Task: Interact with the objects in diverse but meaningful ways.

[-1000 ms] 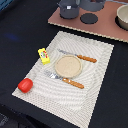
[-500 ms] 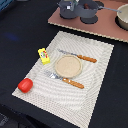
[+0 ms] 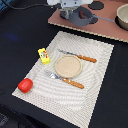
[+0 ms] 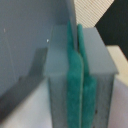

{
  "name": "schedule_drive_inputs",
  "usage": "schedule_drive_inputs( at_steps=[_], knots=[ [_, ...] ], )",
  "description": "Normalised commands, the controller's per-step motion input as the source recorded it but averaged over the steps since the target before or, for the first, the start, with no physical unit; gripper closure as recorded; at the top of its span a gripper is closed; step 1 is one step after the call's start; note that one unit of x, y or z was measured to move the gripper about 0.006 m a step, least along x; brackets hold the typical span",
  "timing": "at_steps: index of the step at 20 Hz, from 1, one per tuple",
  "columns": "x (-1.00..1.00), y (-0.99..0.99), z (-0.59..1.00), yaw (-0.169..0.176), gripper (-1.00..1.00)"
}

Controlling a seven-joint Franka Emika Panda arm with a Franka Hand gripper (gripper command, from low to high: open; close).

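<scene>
Dark tabletop (image 3: 20,35) carries a pale striped placemat (image 3: 95,80) — on it a tan plate (image 3: 67,65) between two brown-handled utensils (image 3: 80,57), a yellow block (image 3: 44,55) and a red tomato (image 3: 25,84) near its edges. Grey pots (image 3: 80,15) sit on a brown board (image 3: 107,27). Gripper (image 4: 79,82) — green pads (image 4: 72,85) slightly apart.

We find open mat (image 3: 95,90) below the plate (image 3: 67,65); fork (image 3: 64,79), knife (image 3: 77,56), block (image 3: 44,55) and tomato (image 3: 25,85) obstruct elsewhere.
</scene>
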Motion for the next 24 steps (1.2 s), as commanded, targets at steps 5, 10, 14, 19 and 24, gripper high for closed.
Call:
schedule_drive_inputs(
  at_steps=[5, 10, 14, 19, 24],
  knots=[
    [-0.79, -0.70, -0.03, -0.009, 1.00],
    [-0.80, -0.70, -0.20, -0.002, 1.00],
    [-0.95, -0.56, -0.24, 0.000, 1.00],
    [-1.00, -0.37, -0.17, 0.000, 1.00],
    [-1.00, -0.11, 0.00, 0.010, 1.00]
  ],
)
